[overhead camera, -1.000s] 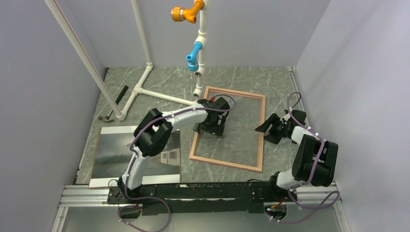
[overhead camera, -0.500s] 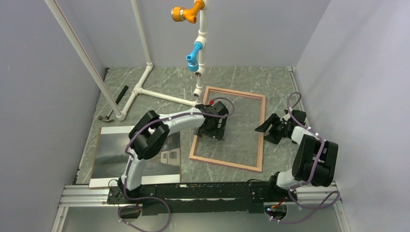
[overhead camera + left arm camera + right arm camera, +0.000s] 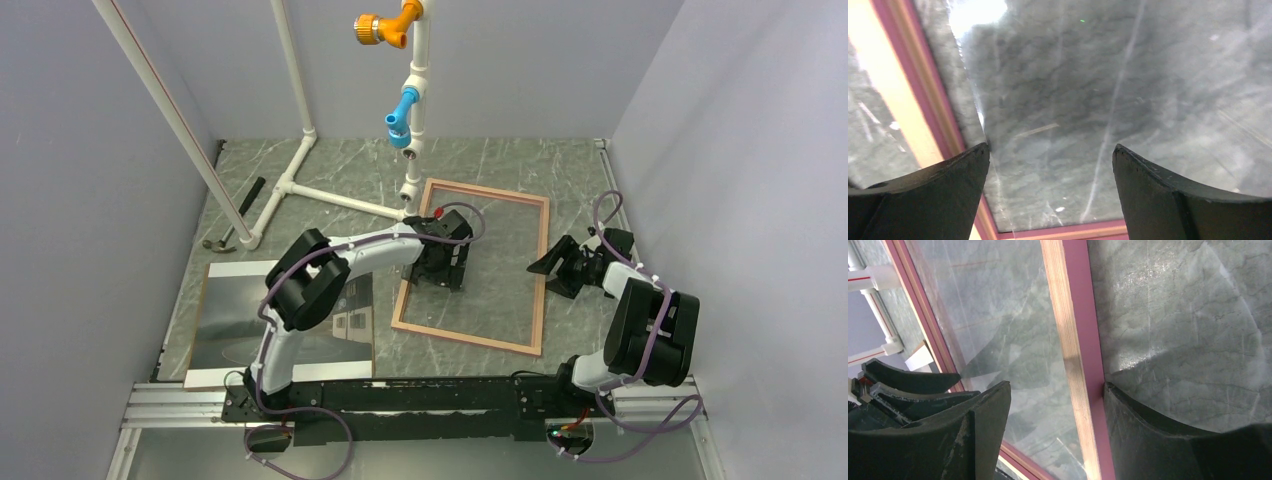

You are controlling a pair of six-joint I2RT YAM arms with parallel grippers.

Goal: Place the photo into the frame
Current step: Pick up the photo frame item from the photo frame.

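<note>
The frame (image 3: 490, 190) lies flat in the middle of the table, tan wood up, with the marble showing through its clear pane (image 3: 1073, 75). My left gripper (image 3: 437, 272) hovers open just above the pane, beside the frame's left rail (image 3: 903, 100), with nothing between its fingers. My right gripper (image 3: 545, 262) is open and straddles the right rail (image 3: 1068, 300): one finger over the pane, the other against the pink outer edge. The photo (image 3: 240, 310), a glossy grey print, lies at the near left, partly hidden under my left arm.
A white pipe stand (image 3: 300, 190) with blue (image 3: 402, 118) and orange (image 3: 385, 25) fittings rises behind the frame. A hammer (image 3: 235, 215) lies at the far left. A brown edge (image 3: 204, 300) borders the photo's left side. Grey walls close in on three sides.
My left gripper has drifted slightly toward me over the pane, and its elbow has shifted left. The right arm and the frame have not moved.
</note>
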